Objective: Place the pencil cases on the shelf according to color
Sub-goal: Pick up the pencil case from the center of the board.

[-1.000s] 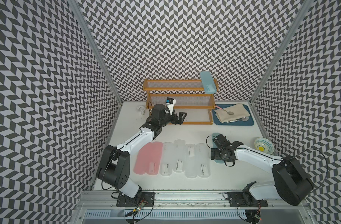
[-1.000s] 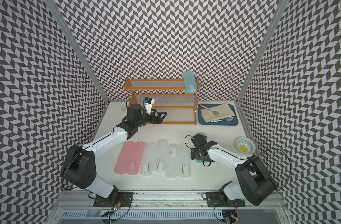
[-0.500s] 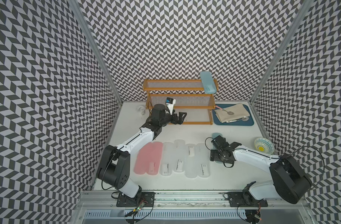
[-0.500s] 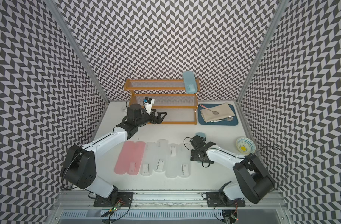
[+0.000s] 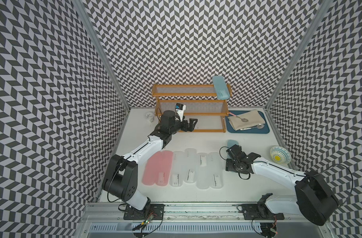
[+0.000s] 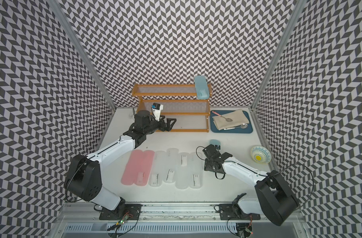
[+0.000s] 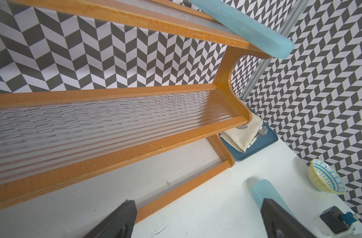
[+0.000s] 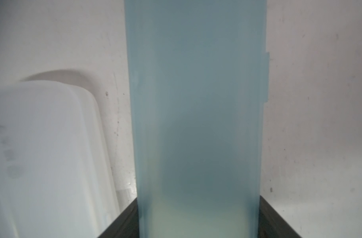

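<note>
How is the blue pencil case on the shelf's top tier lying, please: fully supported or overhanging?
Overhanging: the blue pencil case crosses the shelf's top tier, its end jutting past the front rail.

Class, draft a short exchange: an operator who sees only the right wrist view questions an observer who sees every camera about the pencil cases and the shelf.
Operator: A light blue case lies between the right gripper's jaws. Anything shelved yet?
Observer: A second light blue case lies on the shelf's top tier, at the end nearest the dark blue tray.
Operator: Where is the left gripper?
Observer: By the shelf's lowest tier, open and empty.
</note>
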Tool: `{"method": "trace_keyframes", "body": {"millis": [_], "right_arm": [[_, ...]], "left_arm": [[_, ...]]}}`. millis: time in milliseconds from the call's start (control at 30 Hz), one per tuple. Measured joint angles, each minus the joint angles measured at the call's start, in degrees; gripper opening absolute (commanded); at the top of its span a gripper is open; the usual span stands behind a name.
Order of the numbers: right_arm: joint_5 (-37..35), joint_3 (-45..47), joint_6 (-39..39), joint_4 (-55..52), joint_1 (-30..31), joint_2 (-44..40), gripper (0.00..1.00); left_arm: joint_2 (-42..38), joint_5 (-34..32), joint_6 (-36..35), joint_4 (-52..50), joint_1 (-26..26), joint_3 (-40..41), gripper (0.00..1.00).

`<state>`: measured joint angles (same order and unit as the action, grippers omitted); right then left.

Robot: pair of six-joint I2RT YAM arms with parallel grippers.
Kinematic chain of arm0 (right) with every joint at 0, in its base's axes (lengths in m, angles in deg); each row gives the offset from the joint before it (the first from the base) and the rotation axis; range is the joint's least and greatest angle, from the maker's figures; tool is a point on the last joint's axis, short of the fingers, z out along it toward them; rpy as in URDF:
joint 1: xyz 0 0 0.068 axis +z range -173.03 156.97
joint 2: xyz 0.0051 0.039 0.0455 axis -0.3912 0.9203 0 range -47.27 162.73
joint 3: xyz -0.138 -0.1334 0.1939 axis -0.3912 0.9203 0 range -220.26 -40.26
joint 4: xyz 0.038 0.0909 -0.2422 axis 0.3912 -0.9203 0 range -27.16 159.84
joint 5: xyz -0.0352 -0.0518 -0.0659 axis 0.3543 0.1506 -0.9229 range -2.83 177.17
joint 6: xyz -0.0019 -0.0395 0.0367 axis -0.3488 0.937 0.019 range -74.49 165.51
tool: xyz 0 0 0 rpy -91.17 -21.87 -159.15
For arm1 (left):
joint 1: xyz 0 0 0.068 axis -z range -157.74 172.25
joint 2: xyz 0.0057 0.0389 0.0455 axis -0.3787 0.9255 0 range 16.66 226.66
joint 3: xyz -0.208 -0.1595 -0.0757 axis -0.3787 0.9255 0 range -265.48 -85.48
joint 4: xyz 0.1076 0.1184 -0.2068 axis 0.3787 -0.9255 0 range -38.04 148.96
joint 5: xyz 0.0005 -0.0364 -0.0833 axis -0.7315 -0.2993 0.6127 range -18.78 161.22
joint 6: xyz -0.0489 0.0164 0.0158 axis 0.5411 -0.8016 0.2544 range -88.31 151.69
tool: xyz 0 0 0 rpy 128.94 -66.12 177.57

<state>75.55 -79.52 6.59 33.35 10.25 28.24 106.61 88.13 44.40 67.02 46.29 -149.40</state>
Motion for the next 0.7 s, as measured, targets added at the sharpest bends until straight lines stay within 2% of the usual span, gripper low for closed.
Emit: {"method": "trace_keyframes", "body": {"millis": [367,700], "right_arm": [[-3.08,-13.70,6.34,-3.74,0.04,-2.60,0.71],[1.77,-15.37,12.17,0.26,0.13,-3.69,0.70]], "left_arm": [[-1.22,-2.91,-0.55,-0.20,0.00,0.00,1.00],[-4.15,-1.86,0.00,-0.39,-2.01,0.00,1.00]]}}
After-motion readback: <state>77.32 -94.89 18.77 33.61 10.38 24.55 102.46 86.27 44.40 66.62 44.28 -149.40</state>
